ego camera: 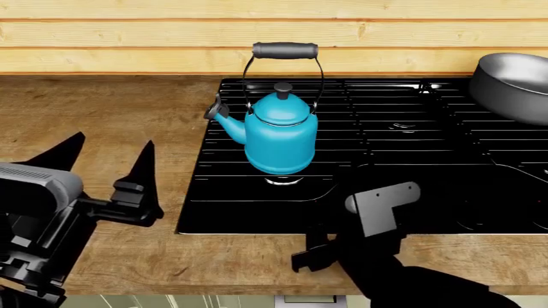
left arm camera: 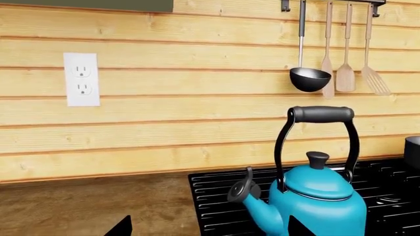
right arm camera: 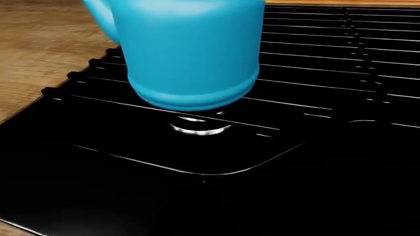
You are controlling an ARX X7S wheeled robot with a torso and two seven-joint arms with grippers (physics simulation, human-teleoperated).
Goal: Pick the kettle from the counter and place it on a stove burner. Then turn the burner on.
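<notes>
One kettle [ego camera: 279,131] seated over stove burner [ego camera: 283,180]; left gripper [ego camera: 113,156] spread, empty; right gripper's state unseen; kettle could be knocked during knob reach.

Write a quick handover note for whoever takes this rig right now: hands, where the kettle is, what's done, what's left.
Left hand: open, empty, over the counter left of the cooktop.
Right hand: low at the cooktop's front edge; whether it is open or shut cannot be seen.
Kettle: upright on the grate over the front-left burner, spout toward the counter, free of both hands.
Grey pot: back right of the cooktop.
Done: kettle placed on a burner.
Left: turn that burner on. The knobs show only faintly, so find them first.
</notes>
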